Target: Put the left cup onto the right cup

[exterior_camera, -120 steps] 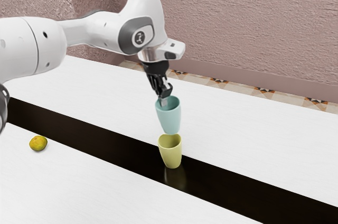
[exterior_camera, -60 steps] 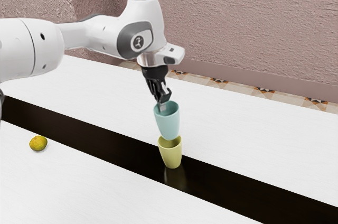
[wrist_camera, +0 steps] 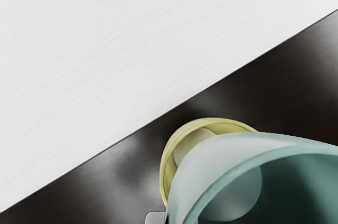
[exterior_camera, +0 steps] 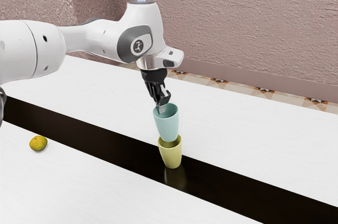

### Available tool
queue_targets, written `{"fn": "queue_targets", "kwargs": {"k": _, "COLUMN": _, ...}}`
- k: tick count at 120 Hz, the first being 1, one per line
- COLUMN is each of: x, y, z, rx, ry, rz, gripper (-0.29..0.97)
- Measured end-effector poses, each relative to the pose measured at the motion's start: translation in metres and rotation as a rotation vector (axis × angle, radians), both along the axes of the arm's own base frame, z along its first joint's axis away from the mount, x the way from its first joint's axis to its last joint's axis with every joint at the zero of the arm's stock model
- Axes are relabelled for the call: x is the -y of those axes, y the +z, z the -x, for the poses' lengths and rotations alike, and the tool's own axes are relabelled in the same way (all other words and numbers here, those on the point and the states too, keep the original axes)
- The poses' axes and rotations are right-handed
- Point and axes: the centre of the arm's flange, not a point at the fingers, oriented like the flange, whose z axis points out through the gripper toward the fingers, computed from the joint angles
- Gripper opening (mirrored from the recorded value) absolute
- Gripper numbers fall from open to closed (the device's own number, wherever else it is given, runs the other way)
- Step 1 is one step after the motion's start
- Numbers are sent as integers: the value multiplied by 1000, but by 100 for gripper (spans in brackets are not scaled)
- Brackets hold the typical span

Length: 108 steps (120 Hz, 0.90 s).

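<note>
A teal cup (exterior_camera: 166,123) hangs upright from my gripper (exterior_camera: 162,102), which is shut on its rim. Its base dips into the mouth of a yellow cup (exterior_camera: 170,152) that stands on the dark strip of the table. In the wrist view the teal cup (wrist_camera: 253,182) looms large just under my hand, and the yellow cup's rim (wrist_camera: 174,150) shows directly beneath and behind it, slightly offset.
A small yellow-green fruit (exterior_camera: 38,143) lies on the white tabletop at the exterior view's left. The dark strip (exterior_camera: 79,129) runs diagonally across the white table (exterior_camera: 253,123). A textured pink wall stands behind.
My gripper has lowered with the teal cup, bringing its base from just above the yellow cup down into the yellow cup's mouth. The yellow cup stayed put.
</note>
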Motion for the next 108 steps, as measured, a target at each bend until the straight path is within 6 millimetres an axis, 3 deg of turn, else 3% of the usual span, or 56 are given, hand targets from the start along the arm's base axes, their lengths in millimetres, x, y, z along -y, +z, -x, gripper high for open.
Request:
{"fn": "queue_targets", "kwargs": {"k": 77, "x": 5, "y": -39, "z": -8, "rx": -42, "ry": 5, "rz": -10, "gripper": -10}}
{"fn": "queue_targets", "kwargs": {"k": 108, "x": 6, "y": -33, "z": -8, "rx": -30, "ry": 3, "rz": 2, "gripper": 39}}
